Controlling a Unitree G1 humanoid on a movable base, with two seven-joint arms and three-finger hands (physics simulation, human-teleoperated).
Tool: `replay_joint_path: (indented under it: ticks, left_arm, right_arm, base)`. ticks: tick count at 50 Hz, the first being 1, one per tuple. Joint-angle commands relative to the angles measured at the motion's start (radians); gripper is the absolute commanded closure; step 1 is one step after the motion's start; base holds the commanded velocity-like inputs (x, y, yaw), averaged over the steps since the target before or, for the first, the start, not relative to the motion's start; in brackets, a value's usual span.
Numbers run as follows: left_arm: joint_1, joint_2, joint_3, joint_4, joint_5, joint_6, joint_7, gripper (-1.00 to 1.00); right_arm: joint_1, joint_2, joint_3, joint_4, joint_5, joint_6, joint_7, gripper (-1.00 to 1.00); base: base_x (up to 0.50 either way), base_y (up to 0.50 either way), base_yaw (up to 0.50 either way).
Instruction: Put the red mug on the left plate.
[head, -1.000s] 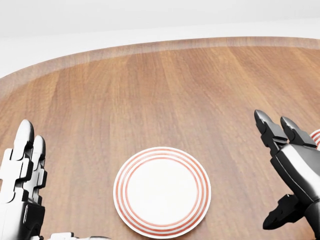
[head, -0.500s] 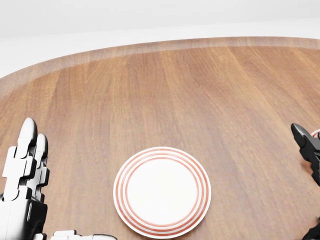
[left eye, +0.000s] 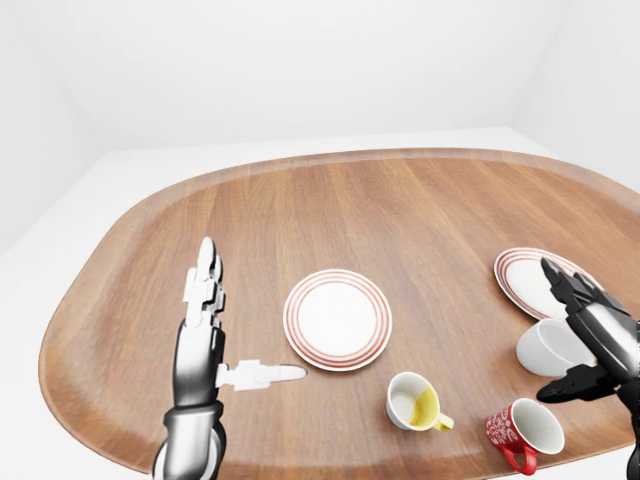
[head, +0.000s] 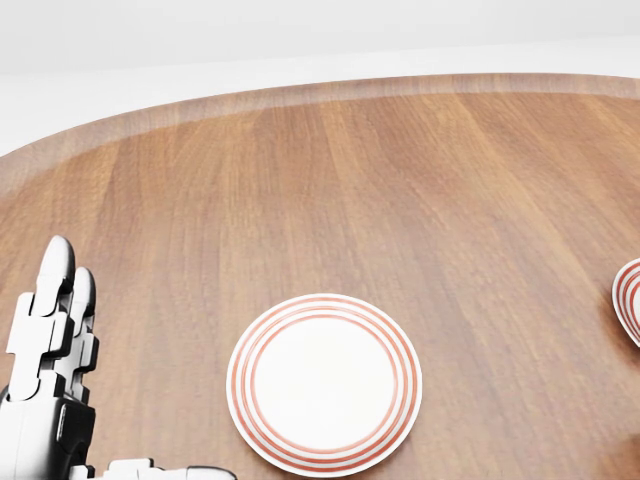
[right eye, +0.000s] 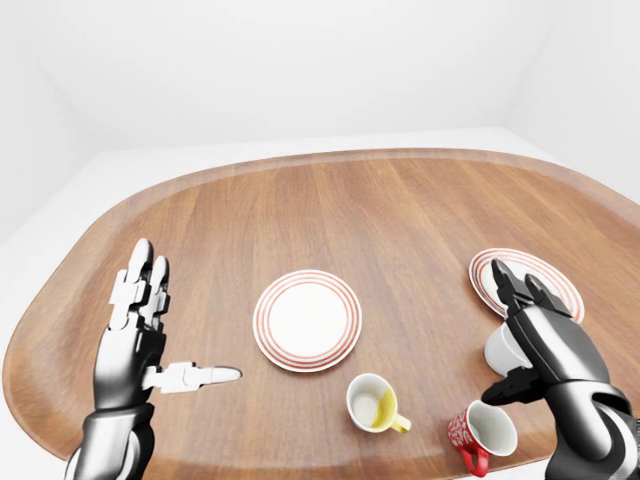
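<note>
The red mug (left eye: 524, 434) stands upright near the table's bottom right edge, handle toward the bottom. The left plate (left eye: 337, 318), white with red rings, lies at mid table and also shows in the head view as the left plate (head: 324, 381). My right hand (left eye: 588, 335) hovers open just above and right of the red mug, fingers spread, touching nothing I can see. My left hand (left eye: 215, 330) stands open at the left of the plate, fingers up and thumb pointing right. The right hand is out of the head view.
A yellow-lined white mug (left eye: 414, 402) sits between plate and red mug. A white cup (left eye: 549, 348) lies under my right hand, beside a second ringed plate (left eye: 533, 280) at the right. The oval wooden table (left eye: 350, 200) ends close below the mugs.
In the head view my right hand has slid out past the right edge, uncovering the rim of the right plate. The left hand and the plate have stayed put.
</note>
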Motion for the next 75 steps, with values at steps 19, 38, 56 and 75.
replay_joint_path:
  ticks: [19,38,56,75]
  left_arm:
    - [-0.007,-0.002,0.003,0.008,0.005,0.000,0.004,-1.00]
    - [0.006,-0.005,0.013,-0.003,-0.001,0.000,0.004,-1.00]
    - [-0.005,-0.005,0.008,0.008,0.004,0.000,0.006,-1.00]
    - [-0.011,-0.003,0.004,0.014,0.006,0.000,0.008,-1.00]
  right_arm:
    - [0.041,0.033,0.116,0.124,-0.079,0.000,0.000,-1.00]
    - [0.211,0.147,-0.039,0.199,-0.119,0.000,0.000,-1.00]
    - [0.144,0.100,-0.049,0.219,-0.112,0.000,0.000,-1.00]
    - [0.113,0.036,0.022,0.325,-0.064,0.000,0.000,-1.00]
  base:
    - [0.00,0.00,0.00]
    - [0.00,0.00,0.00]
    - [0.00,0.00,0.00]
    - [0.00,0.00,0.00]
